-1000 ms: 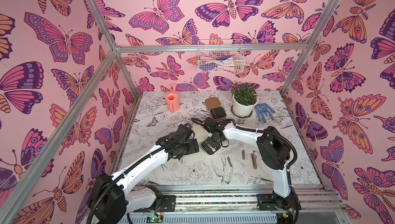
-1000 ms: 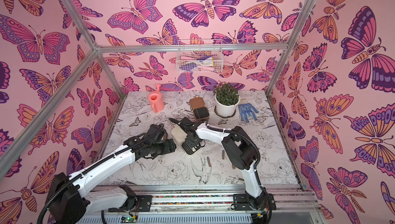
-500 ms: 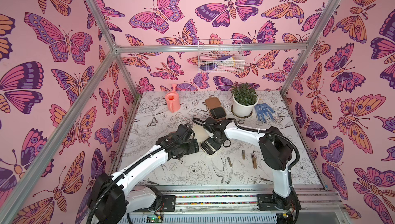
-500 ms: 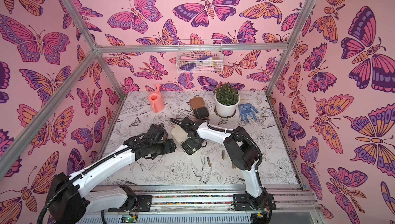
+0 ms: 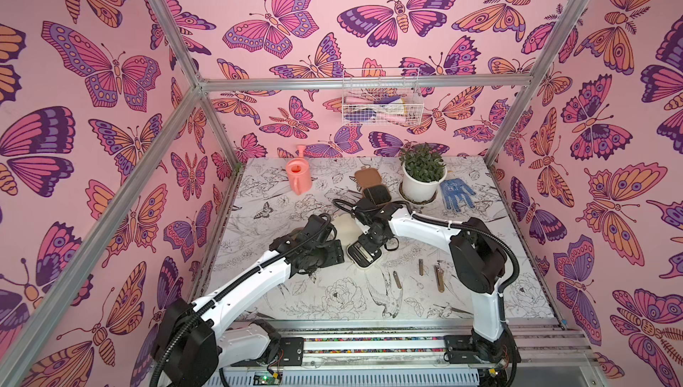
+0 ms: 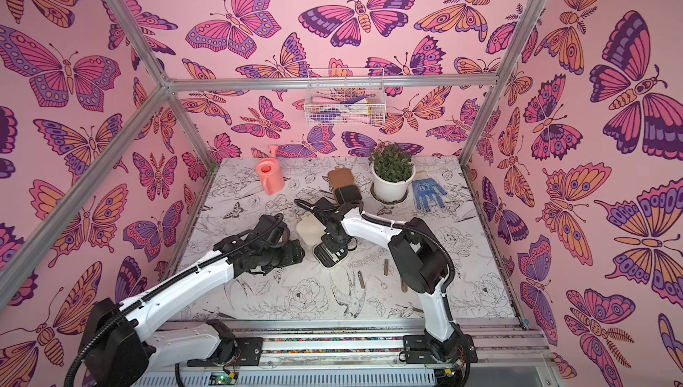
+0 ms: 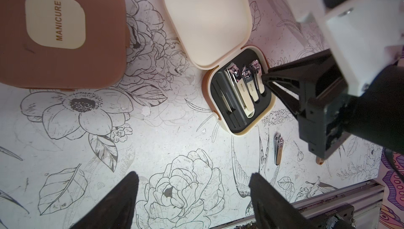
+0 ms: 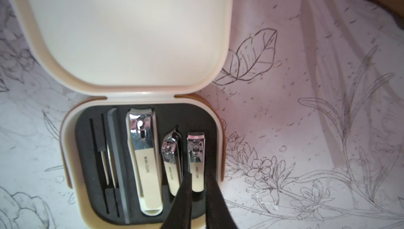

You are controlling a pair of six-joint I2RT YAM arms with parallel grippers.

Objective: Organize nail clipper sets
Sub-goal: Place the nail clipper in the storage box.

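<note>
The flower-printed table (image 5: 332, 304) carries a pink watering can (image 5: 298, 178), open brown case (image 5: 369, 182), potted plant (image 5: 421, 178) and blue glove (image 5: 456, 193) along its back edge, an open cream case (image 5: 364, 254) mid-frame, and loose metal tools (image 5: 439, 278) lower right.

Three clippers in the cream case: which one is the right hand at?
The smallest clipper, in the outermost slot; the right hand straddles its handle end.

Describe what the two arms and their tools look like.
The left arm and right arm have white links, bulky black joints and black ribbed cables. The left tool and right tool each end in two tapered black fingers.
</note>
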